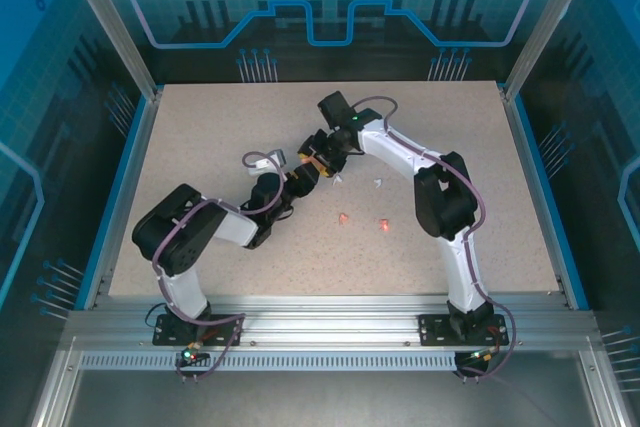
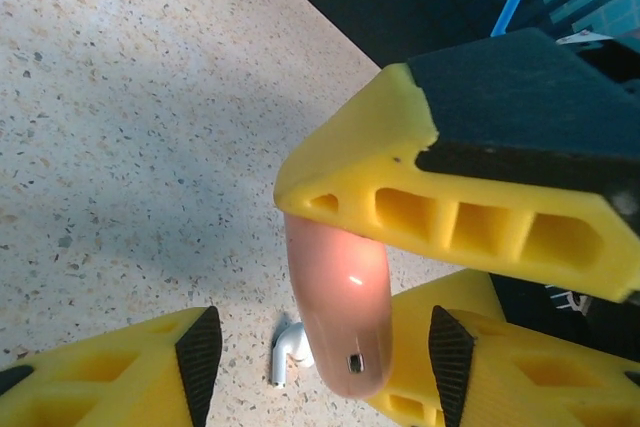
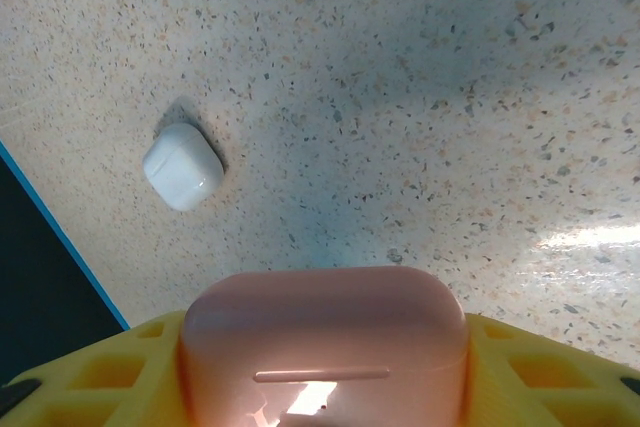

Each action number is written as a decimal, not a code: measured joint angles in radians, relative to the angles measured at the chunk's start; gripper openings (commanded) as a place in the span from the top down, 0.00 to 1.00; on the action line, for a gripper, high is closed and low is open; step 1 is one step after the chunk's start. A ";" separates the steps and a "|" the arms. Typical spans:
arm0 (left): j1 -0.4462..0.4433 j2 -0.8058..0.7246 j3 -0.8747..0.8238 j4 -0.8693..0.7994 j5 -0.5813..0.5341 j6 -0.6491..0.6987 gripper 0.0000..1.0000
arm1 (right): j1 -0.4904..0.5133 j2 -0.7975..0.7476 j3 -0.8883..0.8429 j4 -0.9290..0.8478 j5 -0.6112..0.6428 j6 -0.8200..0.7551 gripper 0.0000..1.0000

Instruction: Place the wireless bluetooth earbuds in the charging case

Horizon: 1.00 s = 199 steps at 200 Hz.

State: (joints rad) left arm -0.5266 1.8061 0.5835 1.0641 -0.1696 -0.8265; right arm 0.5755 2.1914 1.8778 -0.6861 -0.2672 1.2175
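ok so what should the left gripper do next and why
Probably close the left gripper onto the free end of the pink case. Its pads flank that end with gaps on both sides, while the right gripper clamps the other end. The case looks shut and a white earbud lies on the table, so a second grip seems needed to open the lid.

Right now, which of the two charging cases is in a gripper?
The pink case, gripped by the right gripper; the white case lies free on the table.
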 measured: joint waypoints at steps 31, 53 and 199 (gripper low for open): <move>0.000 0.015 0.013 0.005 -0.003 -0.010 0.50 | 0.008 0.000 0.000 0.006 -0.003 0.007 0.46; 0.000 0.015 0.018 0.016 -0.011 -0.011 0.54 | 0.009 0.000 0.000 0.013 -0.003 0.011 0.46; 0.000 0.035 0.031 0.023 -0.034 -0.034 0.91 | 0.009 0.000 -0.015 0.061 -0.003 0.025 0.47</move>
State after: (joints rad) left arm -0.5266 1.8416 0.6147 1.0866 -0.2031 -0.8600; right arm 0.5842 2.1914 1.8626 -0.6250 -0.2703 1.2427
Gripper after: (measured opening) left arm 0.238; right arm 0.555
